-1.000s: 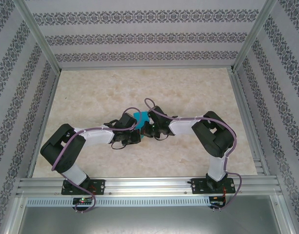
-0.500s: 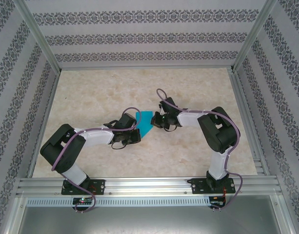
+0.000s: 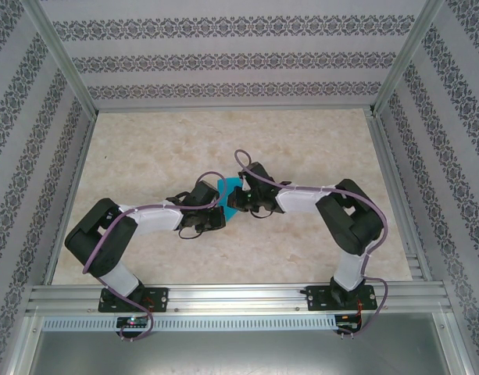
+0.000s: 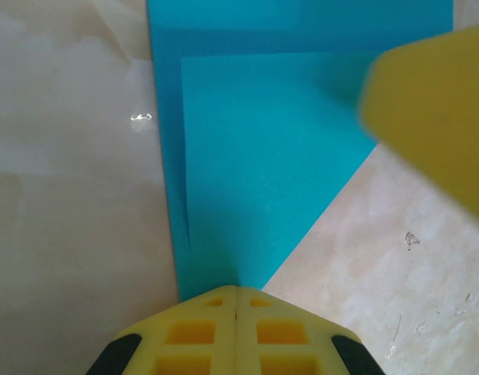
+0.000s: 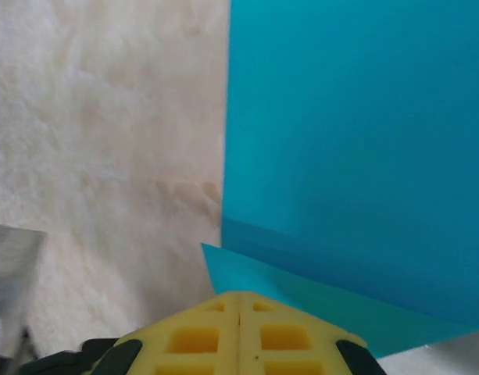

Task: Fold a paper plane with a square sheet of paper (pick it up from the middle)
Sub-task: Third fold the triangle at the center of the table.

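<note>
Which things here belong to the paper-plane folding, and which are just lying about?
Job: blue paper, partly folded; left pincer, shut, tip at the paper's corner; right pincer, shut, tip at the paper's edge.
Not the job: table; metal frame; patterned walls.

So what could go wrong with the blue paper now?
1. The left claw and right claw are both shut and sit very close together over the small paper, so they might bump each other.
2. The paper is thin and already folded in layers. If a claw tip slides, it could drag or wrinkle the paper, and the crease may come out crooked.
</note>
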### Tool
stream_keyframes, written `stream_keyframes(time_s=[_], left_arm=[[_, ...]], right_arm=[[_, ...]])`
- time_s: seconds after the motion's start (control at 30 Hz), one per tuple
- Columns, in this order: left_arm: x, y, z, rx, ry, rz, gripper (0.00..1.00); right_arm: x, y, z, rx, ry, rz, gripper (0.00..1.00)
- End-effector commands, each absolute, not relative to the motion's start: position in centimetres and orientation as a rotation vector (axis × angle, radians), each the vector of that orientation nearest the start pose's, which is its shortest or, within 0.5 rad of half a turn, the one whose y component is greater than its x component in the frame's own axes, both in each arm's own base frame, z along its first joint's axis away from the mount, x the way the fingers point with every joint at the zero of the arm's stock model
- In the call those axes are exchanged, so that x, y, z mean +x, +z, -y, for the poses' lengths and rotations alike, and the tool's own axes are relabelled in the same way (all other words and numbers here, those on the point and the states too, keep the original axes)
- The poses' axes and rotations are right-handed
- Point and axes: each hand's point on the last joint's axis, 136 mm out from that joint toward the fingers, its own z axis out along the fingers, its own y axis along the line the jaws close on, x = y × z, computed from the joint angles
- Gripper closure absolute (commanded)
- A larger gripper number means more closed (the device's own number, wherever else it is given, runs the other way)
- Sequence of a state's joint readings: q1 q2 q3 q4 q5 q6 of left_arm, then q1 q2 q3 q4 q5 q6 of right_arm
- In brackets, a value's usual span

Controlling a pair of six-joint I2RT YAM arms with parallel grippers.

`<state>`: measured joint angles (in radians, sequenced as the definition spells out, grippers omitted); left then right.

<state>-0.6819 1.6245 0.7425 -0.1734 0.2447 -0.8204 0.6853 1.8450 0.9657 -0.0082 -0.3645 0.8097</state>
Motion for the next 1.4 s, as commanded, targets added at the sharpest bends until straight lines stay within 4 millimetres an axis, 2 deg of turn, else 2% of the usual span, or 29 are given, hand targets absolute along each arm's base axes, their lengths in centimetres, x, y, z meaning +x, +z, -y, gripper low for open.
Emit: stream_keyframes(time_s=[0.0,0.27,0.53,0.67,0.9,1.0,1.17,1.3,1.37], left_arm=[[22.9,-0.3,23.8,-0.100,-0.632,-2.943,1.00],[21.6,-0.6,23.4,-0.049,-0.631,-2.985,1.00],[19.2,-0.4,22.8,0.068,-0.661,-3.050,1.00],[19.4,0.6,22.9,0.114,-0.656,-3.036,1.00],[22.7,6.4,25.4,0.121,-0.816,-2.814,0.99],[23.6,7.9,26.0,0.103,-0.868,-2.737,0.97],[25.2,7.9,27.3,0.074,-0.895,-2.706,0.96],[26.6,7.2,27.4,0.038,-0.835,-2.697,0.96],[27.2,6.8,27.3,0.010,-0.807,-2.693,0.97]], right_arm=[[29.9,1.5,-32.8,0.027,1.028,-2.753,0.95],[29.4,-2.0,-30.2,0.112,0.855,-2.878,0.95],[29.2,-2.3,-29.8,0.130,0.839,-2.894,0.95],[28.9,-2.1,-29.9,0.135,0.847,-2.899,0.95],[26.8,-0.7,-30.1,0.224,0.898,-2.879,0.95],[26.8,1.4,-31.0,0.229,0.996,-2.814,0.94],[29.3,5.5,-30.5,0.230,1.036,-2.679,0.84],[30.1,6.5,-28.0,0.302,1.016,-2.623,0.66],[29.9,6.3,-26.8,0.318,1.010,-2.628,0.61]])
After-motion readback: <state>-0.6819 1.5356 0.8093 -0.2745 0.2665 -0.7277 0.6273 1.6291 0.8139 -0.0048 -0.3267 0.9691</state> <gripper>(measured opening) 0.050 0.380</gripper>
